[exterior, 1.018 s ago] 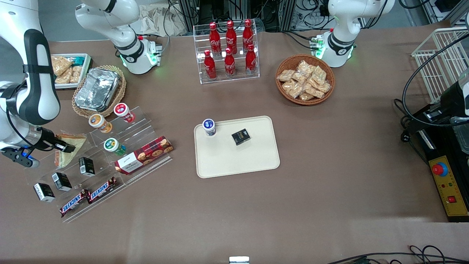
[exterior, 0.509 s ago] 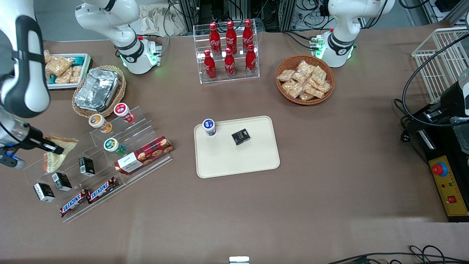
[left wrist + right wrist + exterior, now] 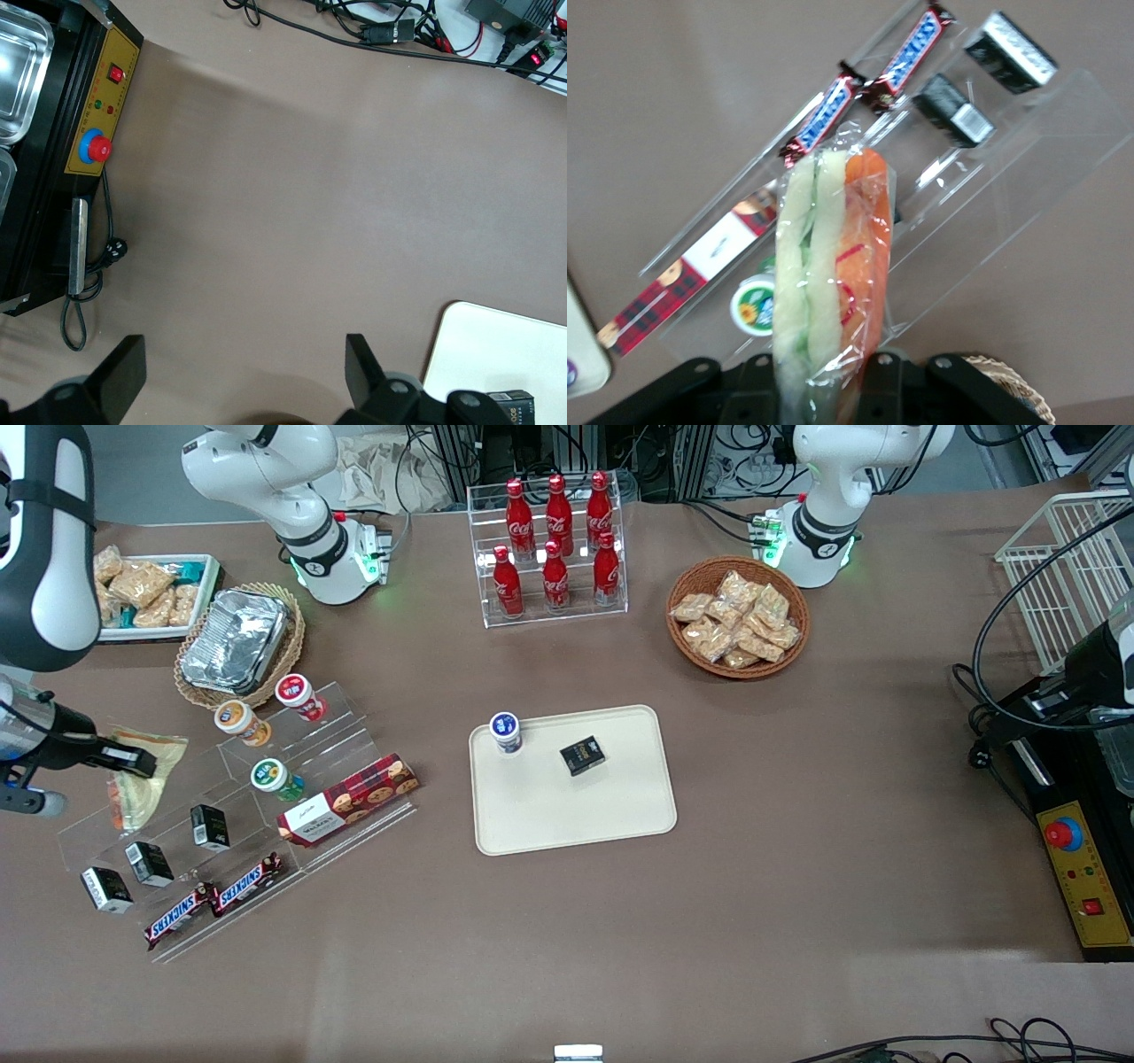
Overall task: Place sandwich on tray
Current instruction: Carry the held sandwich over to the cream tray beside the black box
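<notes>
Sandwich, one wedge in clear wrap, sits clamped between my jaws; my gripper holds it lifted above the clear stepped rack at the working arm's end of the table. Below me I count two Snickers bars, three small black boxes and one tartan biscuit box. One tray lies toward three o'clock in the front view, well apart, carrying one cup and one black box.
</notes>
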You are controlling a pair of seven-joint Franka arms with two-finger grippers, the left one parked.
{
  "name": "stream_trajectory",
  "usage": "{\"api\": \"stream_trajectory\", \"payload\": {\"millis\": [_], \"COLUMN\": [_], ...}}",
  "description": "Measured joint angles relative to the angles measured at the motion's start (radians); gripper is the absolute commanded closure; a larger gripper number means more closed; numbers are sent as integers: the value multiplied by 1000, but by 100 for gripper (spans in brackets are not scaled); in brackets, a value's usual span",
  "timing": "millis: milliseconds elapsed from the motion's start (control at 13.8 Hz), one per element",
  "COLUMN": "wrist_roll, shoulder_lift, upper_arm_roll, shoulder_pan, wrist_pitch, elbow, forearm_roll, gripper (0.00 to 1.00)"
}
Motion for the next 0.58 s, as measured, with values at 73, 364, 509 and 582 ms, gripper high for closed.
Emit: {"api": "stream_trajectory", "payload": {"millis": [73,364,509,582], "wrist_roll": [0,0,-3,-5], "shoulder_lift": [0,-2,-1,0], "upper_arm_roll": [1,4,5,6], "shoulder_pan": [30,171,247,293], "wrist_pitch": [-28,-84,-85,-85], "elbow": [19,85,95,97], "forearm_roll": [0,-1,-10,-32], "gripper": [100,100,100,100]}}
